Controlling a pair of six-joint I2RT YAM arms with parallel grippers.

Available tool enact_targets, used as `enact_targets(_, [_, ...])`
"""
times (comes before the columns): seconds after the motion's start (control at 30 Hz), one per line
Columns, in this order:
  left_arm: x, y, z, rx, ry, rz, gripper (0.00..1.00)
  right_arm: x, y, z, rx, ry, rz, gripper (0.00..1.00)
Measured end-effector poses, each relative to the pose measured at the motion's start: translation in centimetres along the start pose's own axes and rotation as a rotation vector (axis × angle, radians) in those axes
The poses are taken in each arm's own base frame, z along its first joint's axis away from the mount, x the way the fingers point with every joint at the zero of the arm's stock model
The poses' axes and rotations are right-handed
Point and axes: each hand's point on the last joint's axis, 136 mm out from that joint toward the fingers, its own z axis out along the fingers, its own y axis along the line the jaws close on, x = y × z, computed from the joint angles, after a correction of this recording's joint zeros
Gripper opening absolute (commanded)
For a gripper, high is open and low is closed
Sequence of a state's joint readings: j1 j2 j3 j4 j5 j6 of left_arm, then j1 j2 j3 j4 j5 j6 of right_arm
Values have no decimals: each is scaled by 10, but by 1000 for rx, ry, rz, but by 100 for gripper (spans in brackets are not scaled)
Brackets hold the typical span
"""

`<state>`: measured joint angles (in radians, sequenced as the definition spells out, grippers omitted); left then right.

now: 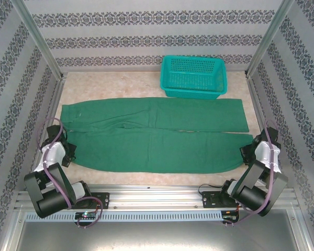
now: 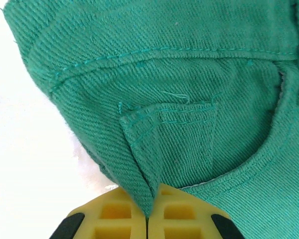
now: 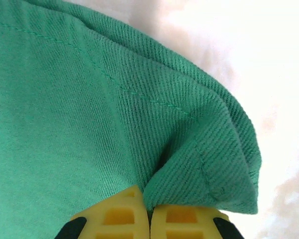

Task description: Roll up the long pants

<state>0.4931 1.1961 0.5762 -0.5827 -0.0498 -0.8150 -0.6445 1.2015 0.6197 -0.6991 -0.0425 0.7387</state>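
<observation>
We find the long pants (image 1: 157, 137) spread flat across the table (image 1: 115, 86), waist end to the left and leg ends to the right, just in front of the teal basket (image 1: 192, 76). The left gripper (image 2: 148, 199) is closed, its jaws pinching a fold of fabric at the waist edge. The right gripper (image 3: 148, 204) is likewise closed, clamping a raised fold at the near leg's hem

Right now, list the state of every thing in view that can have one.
long pants: lying flat across the table, not yet rolled, pinched at both ends
left gripper: shut on a fold at the pocket end of the long pants
right gripper: shut on a fold at the hem end
teal basket: upright, looks empty
</observation>
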Motion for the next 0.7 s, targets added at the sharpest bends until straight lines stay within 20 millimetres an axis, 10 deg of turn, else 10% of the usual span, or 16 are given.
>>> enact_targets(0.7, [-13,-14,-86,123,-36,26,0,-16,0,-48,-148,-163,85,0])
